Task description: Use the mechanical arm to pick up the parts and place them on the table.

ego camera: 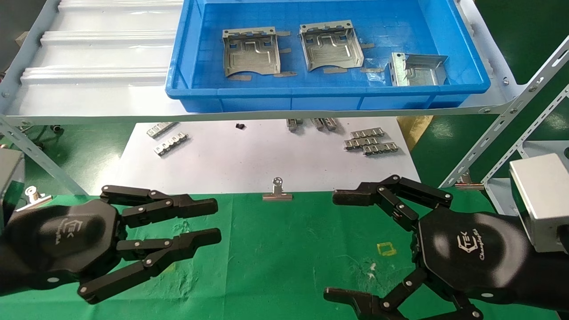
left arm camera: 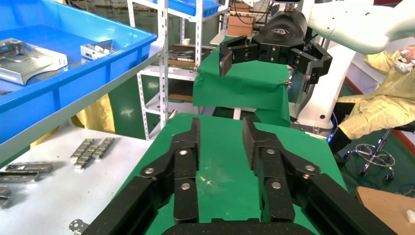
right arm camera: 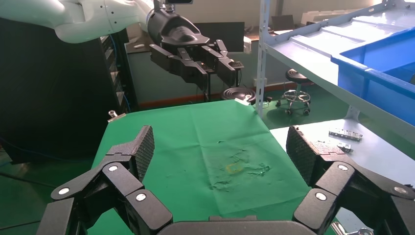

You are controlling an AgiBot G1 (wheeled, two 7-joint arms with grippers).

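Observation:
Three grey sheet-metal parts lie in the blue bin (ego camera: 311,95) on the shelf: one at the left (ego camera: 251,51), one in the middle (ego camera: 331,46) and one at the right (ego camera: 418,70). My left gripper (ego camera: 217,221) hovers over the green table (ego camera: 284,266) at the near left, partly closed and empty; the left wrist view shows it (left arm camera: 221,128) with cloth between its fingers. My right gripper (ego camera: 331,244) hovers at the near right, spread wide and empty, beside the yellow square (ego camera: 386,249). My left gripper shows in the right wrist view (right arm camera: 220,142) above another yellow square.
A white sheet (ego camera: 266,155) behind the green cloth carries small notched strips (ego camera: 171,144) and more strips (ego camera: 369,142). A silver binder clip (ego camera: 277,193) sits at the cloth's far edge. The pale grey shelf (ego camera: 89,58) overhangs the sheet. Slanted shelf struts (ego camera: 502,129) stand at the right.

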